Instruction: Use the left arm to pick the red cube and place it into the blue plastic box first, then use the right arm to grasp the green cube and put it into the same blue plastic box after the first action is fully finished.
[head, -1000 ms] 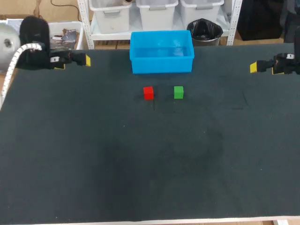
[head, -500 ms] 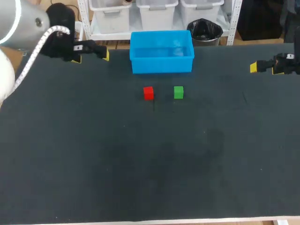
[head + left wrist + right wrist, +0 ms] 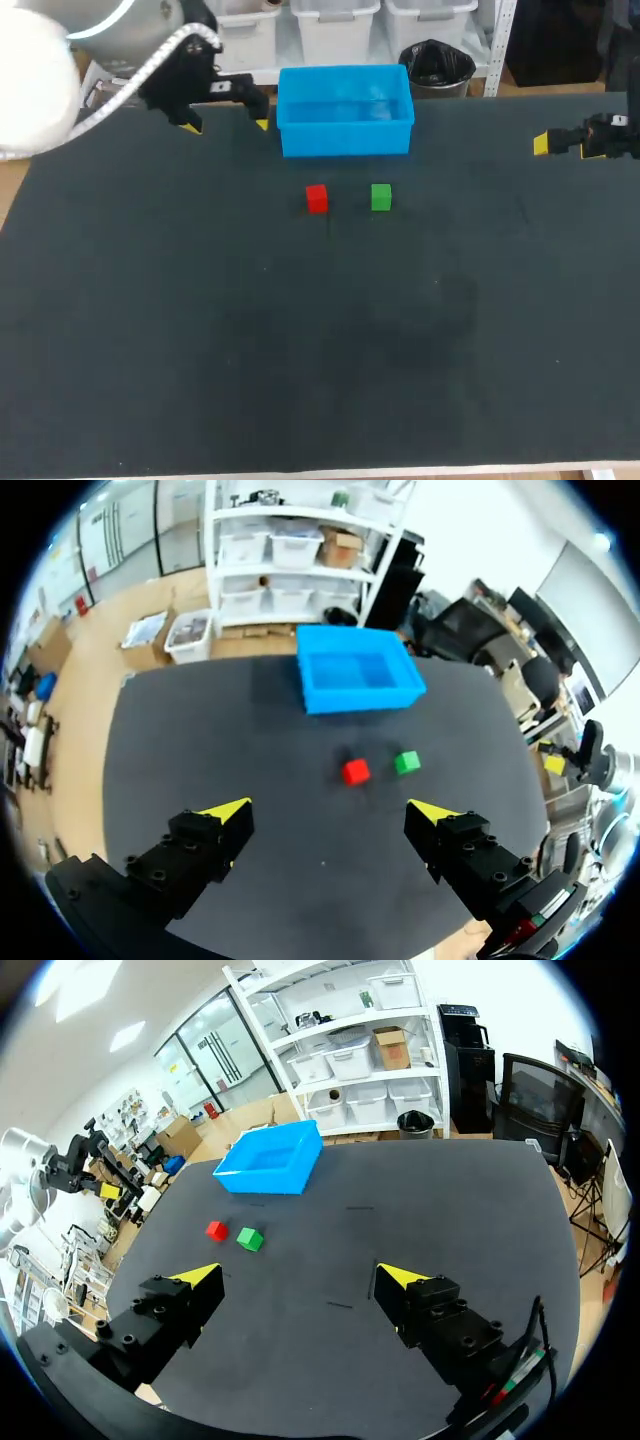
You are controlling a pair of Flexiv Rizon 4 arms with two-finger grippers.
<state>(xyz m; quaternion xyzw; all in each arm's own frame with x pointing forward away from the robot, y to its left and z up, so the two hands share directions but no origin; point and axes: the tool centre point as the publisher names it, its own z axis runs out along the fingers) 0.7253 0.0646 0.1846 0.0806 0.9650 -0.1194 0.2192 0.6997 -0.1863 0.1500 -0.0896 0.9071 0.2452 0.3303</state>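
Here the left end effector (image 3: 226,125), fingers spread wide and holding nothing, hangs beside the blue box (image 3: 345,138). The red cube (image 3: 317,198) rests on the table (image 3: 200,350) in front of the box, with the green cube (image 3: 381,197) just beside it. Likely hazards: with the cubes this close, a descending finger may strike or trap the green cube, and a sweep past the box could clip its wall. The right end effector (image 3: 560,146), likewise open and empty, waits well apart.
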